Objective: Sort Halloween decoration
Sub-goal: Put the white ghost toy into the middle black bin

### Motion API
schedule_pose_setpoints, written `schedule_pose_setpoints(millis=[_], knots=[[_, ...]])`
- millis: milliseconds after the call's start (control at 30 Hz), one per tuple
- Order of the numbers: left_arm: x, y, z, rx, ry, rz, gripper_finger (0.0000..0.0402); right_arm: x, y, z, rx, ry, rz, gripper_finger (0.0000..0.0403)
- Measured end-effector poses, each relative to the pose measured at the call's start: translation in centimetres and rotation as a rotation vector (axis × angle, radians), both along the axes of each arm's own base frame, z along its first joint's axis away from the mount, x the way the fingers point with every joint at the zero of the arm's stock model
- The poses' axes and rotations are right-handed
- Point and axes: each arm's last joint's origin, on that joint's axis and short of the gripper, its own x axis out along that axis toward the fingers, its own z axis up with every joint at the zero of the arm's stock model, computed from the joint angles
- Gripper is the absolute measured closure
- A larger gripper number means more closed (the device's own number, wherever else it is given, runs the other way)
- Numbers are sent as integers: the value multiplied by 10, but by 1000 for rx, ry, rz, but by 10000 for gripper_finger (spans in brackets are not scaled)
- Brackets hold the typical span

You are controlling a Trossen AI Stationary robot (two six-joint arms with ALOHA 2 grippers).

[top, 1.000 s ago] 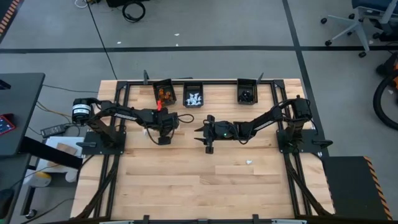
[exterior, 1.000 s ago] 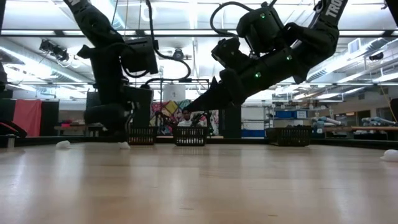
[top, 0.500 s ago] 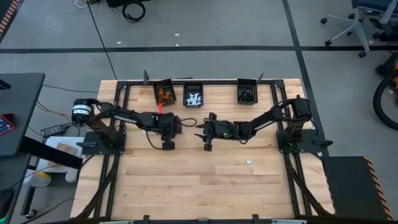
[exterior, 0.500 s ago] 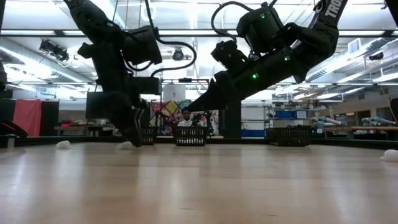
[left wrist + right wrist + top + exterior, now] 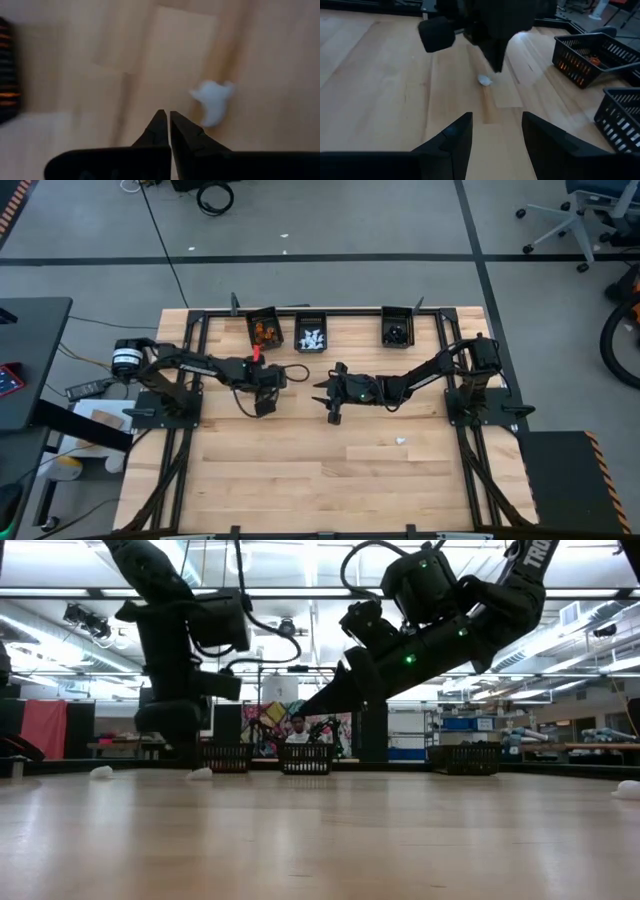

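Table: pale wooden planks in a black frame, carrying everything below.

Left arm: dark, reaching in from the left edge toward the middle. Left gripper: pointing down just above the table, fingers pressed together, nothing between them.

Right arm: dark, reaching in from the right edge toward the middle. Right gripper: hanging above the table near its centre, fingers spread apart, holding nothing, aimed at the left gripper.

Bins, three, black, small, rectangular, in a row along the far edge:
- left bin, holding orange trinkets;
- middle bin, holding white trinkets;
- right bin, set apart toward the far right corner, with dark contents too small to make out.

Loose Halloween decoration, white pieces lying on the bare table:
- white trinket, just beside the left gripper's tips in the left wrist view, not touching them; the same piece shows under the left gripper in the right wrist view;
- another white trinket, right of centre toward the near edge, well apart from both grippers;
- a third white piece, in the low view only, resting left of the left gripper.
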Motion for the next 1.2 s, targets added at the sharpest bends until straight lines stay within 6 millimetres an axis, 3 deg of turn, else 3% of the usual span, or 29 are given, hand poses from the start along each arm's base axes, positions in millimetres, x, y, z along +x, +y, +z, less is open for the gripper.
schedule_pose_setpoints(millis=[533, 900, 1033, 1200], knots=[[14, -16, -8, -148, -78, -75, 402, -1, 1, -2, -2, 23, 2, 227], [21, -39, -6, -237, -163, -121, 402, -1, 1, -3, 16, 27, 50, 226], [25, -45, -1, -214, -149, -132, 401, 0, 4, -7, 64, 35, 136, 219], [27, -49, 20, -62, -164, -162, 401, 12, 7, -16, 83, 49, 145, 197]])
